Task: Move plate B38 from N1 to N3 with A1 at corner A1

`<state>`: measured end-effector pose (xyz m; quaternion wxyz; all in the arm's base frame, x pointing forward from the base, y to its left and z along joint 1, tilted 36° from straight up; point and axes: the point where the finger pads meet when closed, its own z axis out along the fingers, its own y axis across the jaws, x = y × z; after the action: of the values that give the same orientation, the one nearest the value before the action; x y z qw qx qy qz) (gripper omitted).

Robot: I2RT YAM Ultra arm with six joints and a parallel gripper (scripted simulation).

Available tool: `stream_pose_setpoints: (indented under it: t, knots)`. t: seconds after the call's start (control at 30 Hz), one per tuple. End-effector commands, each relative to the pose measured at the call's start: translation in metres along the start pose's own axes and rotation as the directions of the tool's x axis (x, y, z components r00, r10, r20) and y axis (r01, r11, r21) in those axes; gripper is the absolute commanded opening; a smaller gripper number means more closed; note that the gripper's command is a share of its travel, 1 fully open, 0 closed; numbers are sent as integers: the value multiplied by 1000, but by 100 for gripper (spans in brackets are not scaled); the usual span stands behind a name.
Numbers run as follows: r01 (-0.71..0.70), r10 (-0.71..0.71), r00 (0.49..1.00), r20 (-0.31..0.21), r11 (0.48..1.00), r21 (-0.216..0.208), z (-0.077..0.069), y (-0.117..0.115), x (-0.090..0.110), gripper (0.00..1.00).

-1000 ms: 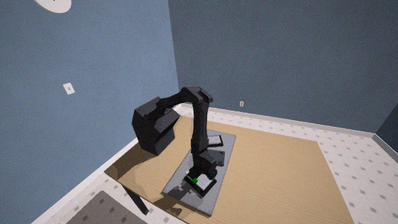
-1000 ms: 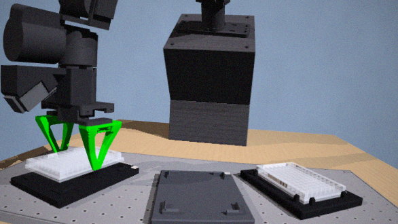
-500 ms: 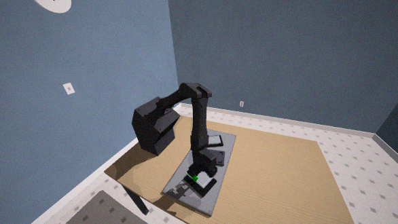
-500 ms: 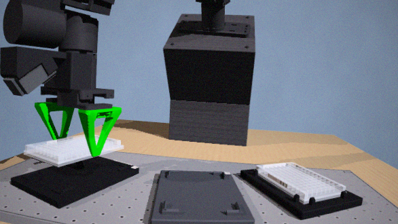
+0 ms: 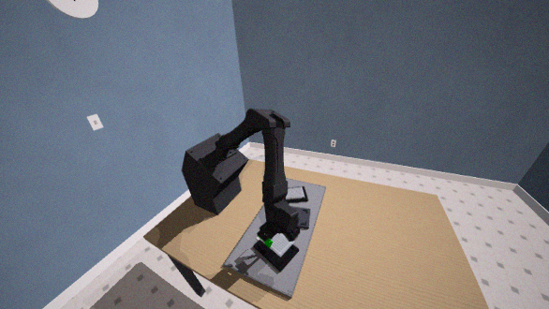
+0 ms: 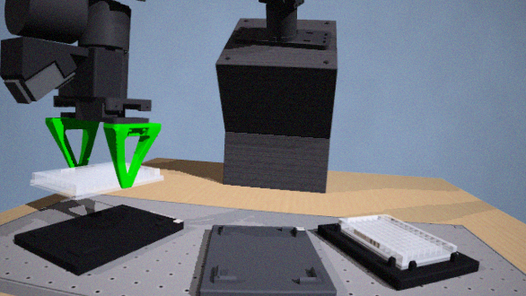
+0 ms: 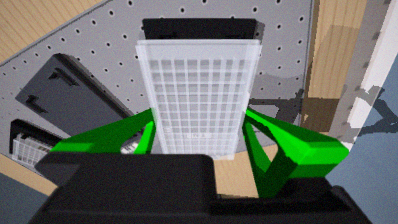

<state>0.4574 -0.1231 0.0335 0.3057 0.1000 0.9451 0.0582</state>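
Top view: arm (image 5: pixel 274 159) bent over grey deck (image 5: pixel 309 255), gripper (image 5: pixel 270 242) low over near end, plate B38 (image 5: pixel 281 243) in it.

Exterior view: green fingers (image 6: pixel 127 154) clamped on plate B38 (image 6: pixel 90 178), lifted level above bare black nest N1 (image 6: pixel 96 237). Landing nest N3 (image 6: pixel 265 262) unfilled; plate B83 (image 6: pixel 397 239) seated on N2 (image 6: pixel 462 265).

Wrist view: fingers pinch plate's (image 7: pixel 199 100) long sides. Lift done; carry, alignment of A1, seating, release remain.

You are looking at a wooden worktop (image 5: pixel 384 234) carrying a grey perforated deck (image 6: pixel 179 274) and the arm's dark pedestal (image 6: pixel 276 157); two black nests (image 6: pixel 96 238) and one grey nest (image 6: pixel 265 262) are sitting on the deck.
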Motion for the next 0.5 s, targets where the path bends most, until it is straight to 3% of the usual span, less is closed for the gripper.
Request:
stream_pose_setpoints:
  t: [0.0, 0.47]
  knots:
    - [-2, 2, 1000, -2, 1000, 1, -7, -1, -1, 0]
    - [-2, 2, 1000, -2, 1000, 1, -26, -1, -1, 0]
